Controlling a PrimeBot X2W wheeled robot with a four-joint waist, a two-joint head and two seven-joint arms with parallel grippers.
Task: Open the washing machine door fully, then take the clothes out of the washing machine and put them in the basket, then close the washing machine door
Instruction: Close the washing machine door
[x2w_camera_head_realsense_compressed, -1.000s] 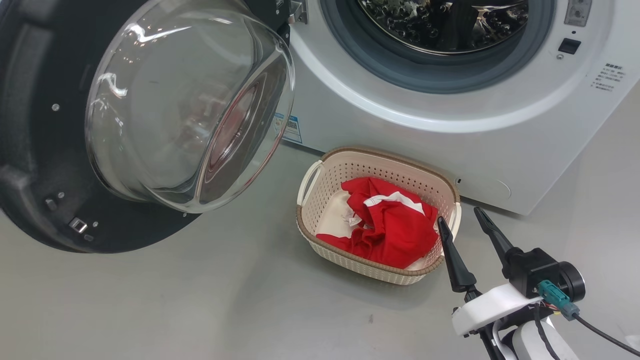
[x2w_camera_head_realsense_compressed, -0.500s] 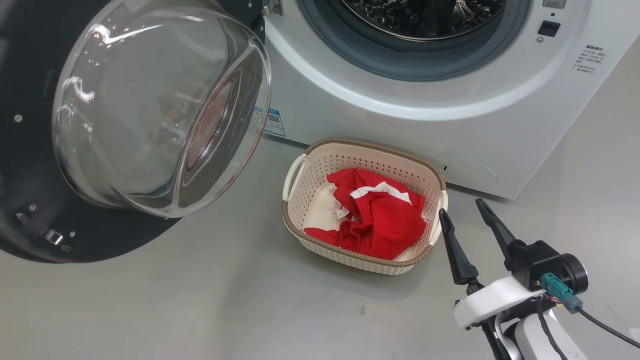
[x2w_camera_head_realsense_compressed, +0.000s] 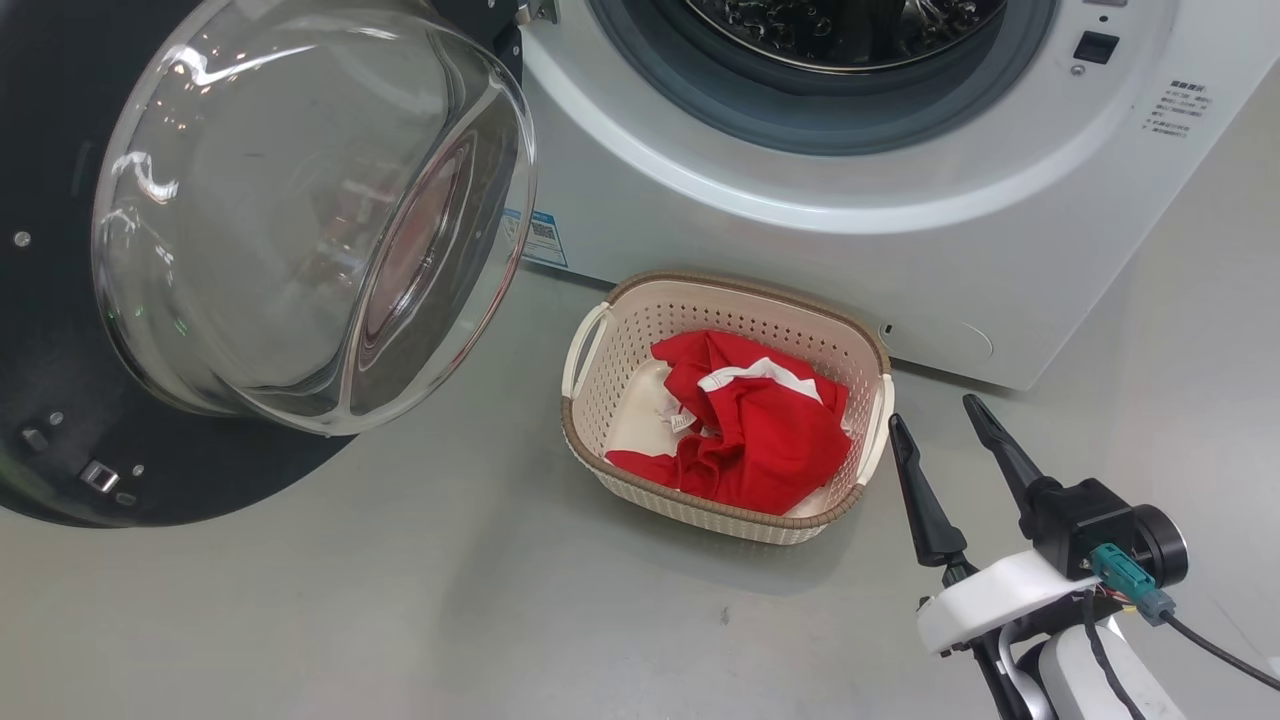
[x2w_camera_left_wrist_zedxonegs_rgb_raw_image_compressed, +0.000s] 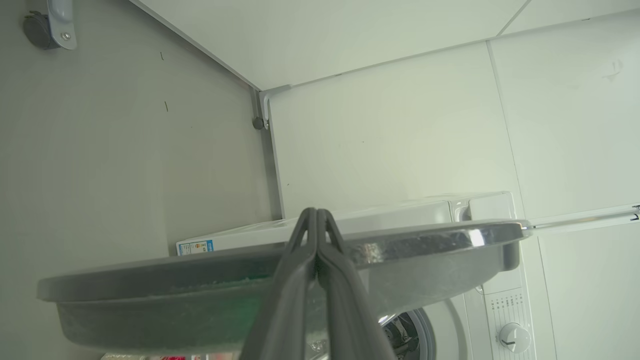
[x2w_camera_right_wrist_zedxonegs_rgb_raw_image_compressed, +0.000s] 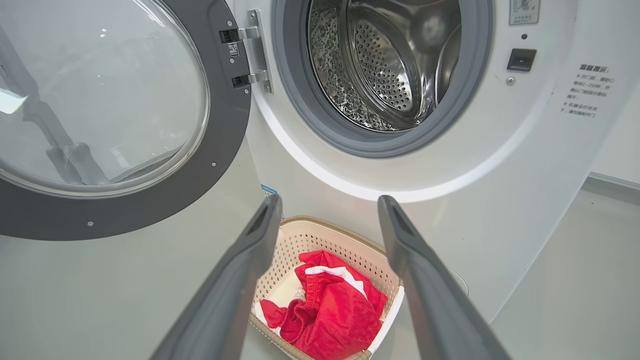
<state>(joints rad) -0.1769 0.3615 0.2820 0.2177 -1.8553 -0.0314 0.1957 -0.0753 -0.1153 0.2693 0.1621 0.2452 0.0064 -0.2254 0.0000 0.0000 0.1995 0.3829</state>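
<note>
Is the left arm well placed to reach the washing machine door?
Probably yes. The shut left gripper sits by the rim of the door, on its outer side, with nothing between them; whether they touch is unclear.

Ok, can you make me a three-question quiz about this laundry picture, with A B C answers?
1. Where are the red clothes? A in the drum B in the basket C on the floor
2. What colour is the basket's rim? A brown B blue C green
3. How is the round door? A shut B missing C open
Answers: 1 B, they lie inside its walls; 2 A, a brown woven band tops it; 3 C, it stands swung wide to the left.
</note>
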